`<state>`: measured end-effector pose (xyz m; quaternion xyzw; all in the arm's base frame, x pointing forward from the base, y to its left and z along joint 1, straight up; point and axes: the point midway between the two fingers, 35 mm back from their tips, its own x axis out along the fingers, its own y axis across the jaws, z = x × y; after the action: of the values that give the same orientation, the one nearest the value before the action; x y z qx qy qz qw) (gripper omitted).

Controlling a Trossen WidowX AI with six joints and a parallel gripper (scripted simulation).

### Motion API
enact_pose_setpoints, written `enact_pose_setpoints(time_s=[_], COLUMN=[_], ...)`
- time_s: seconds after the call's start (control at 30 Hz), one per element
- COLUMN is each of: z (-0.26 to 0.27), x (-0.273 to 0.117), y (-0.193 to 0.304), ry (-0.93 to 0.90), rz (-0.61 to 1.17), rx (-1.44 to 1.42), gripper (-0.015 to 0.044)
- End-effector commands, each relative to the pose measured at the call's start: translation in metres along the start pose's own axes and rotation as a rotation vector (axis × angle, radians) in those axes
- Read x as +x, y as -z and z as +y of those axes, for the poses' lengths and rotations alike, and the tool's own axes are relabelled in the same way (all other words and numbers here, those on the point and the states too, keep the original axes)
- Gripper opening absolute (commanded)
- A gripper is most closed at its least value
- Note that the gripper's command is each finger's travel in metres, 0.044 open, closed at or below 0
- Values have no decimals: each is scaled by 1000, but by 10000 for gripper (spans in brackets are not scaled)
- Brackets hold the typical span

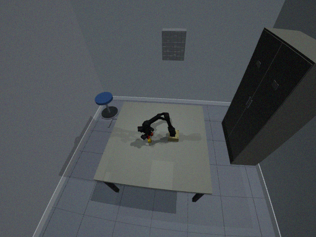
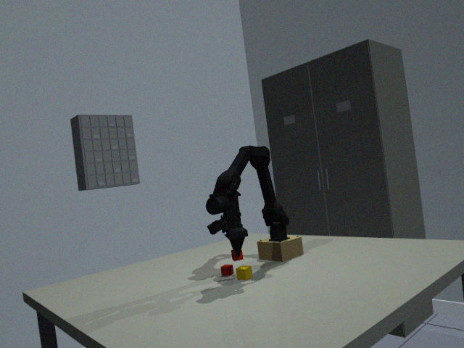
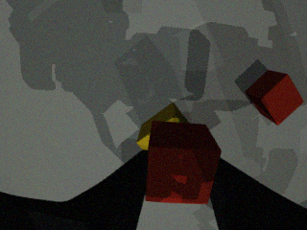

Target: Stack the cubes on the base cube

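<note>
Gripping 1 red cube (image 3: 180, 163), the hand (image 3: 180, 182) hangs above the yellow cube (image 3: 160, 126).

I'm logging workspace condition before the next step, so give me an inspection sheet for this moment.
Surface: pale table, crossed by arm shadows.
Job's things: yellow cube and a loose red cube rest side by side on the table, apart; a second red cube is in the gripper, above the table.
Clutter: nothing seen.
Grippers: gripper pointing down, shut on the second red cube.
Cables: nothing seen.
Surroundings: dark cabinet, wall panel, blue stool.
</note>
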<state>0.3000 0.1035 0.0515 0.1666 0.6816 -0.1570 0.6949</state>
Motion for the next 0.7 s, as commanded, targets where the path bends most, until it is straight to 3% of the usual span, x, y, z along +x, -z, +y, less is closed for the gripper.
enact_pose_setpoints(time_s=[0.0, 0.67], z=[1, 0], x=[0, 26], y=[0, -1], ry=[0, 1], rz=[-3, -3], rx=[18, 25], gripper=[105, 105])
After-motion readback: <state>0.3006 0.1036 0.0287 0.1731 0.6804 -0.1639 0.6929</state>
